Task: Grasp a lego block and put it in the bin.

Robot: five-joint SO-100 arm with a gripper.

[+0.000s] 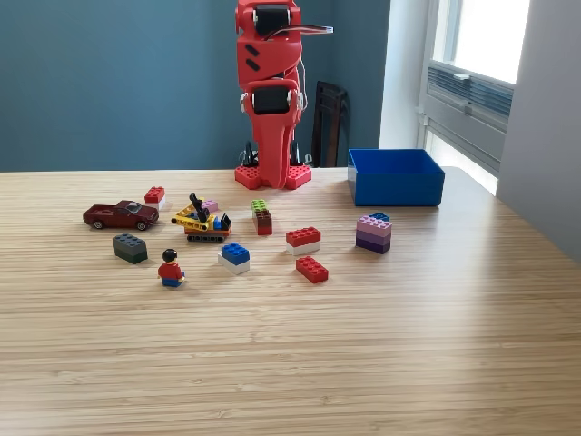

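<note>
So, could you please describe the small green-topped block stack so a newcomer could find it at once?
Start at the red arm's base at the table's far edge and come toward the camera. The first block is the green-topped stack, just right of the yellow vehicle in the exterior view. Only it has a green top over dark red.
</note>
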